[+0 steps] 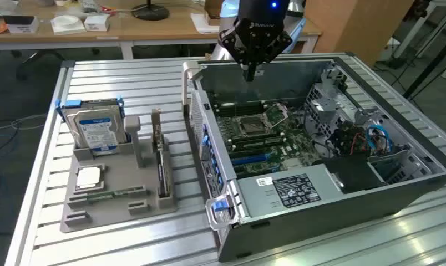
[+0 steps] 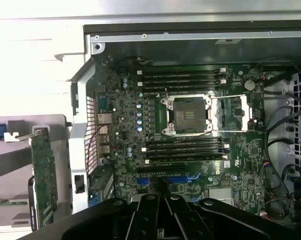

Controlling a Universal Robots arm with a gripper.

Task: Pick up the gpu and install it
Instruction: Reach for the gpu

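Graphics card (image 2: 43,175) stands edgewise in tray (image 1: 116,185), light, stiff, likely fragile, best taken by its edges; my gripper (image 1: 249,75) hangs over the case (image 1: 341,216), jaws pressed together.

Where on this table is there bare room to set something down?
Two bare patches of slatted table: the far stretch beyond the hard drive, and the near strip in front of the grey holder. The gap between holder and computer case is narrow. Inside the case it is crowded, with the pincer above it.
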